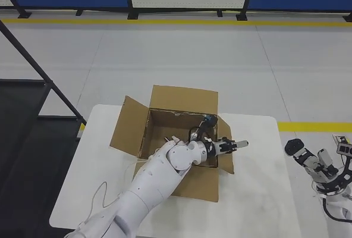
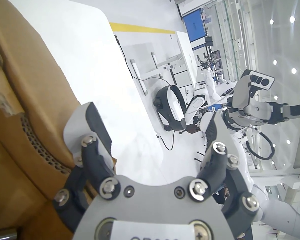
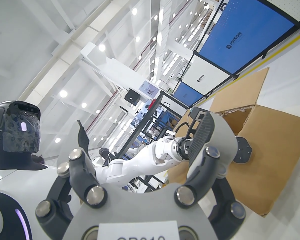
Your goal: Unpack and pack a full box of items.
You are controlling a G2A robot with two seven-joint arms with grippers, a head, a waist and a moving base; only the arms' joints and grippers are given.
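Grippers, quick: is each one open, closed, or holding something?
Left gripper: open, holding nothing, beside a flap of the cardboard box.
Right gripper: open, holding nothing, apart from the box.

We're looking at a white bench [image 1: 253, 196], a black rack [image 1: 12, 131] just beside it, yellow floor tape [image 1: 319, 127], blue panels [image 1: 75, 3] at the back, and a black-and-white wheeled robot base beyond the bench.
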